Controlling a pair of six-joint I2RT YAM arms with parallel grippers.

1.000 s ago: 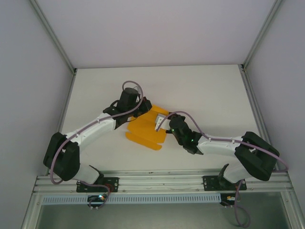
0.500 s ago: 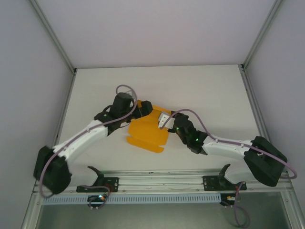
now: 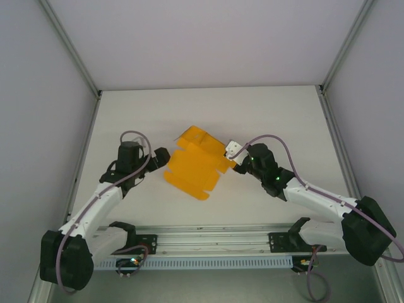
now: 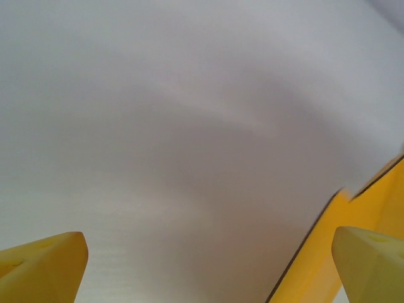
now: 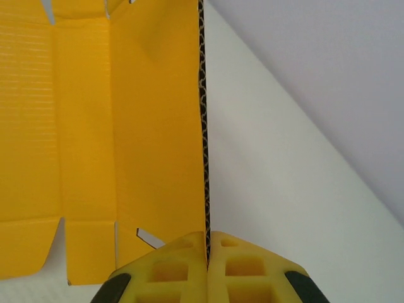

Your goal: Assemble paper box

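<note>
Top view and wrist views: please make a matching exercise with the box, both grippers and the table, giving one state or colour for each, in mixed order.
Column one:
1. box
2. left gripper
3. right gripper
4. table

Column two:
a. shut on an edge of the sheet
b. white
c. orange-yellow, unfolded
d. open, holding nothing

Pairs: 1-c, 2-d, 3-a, 4-b.
</note>
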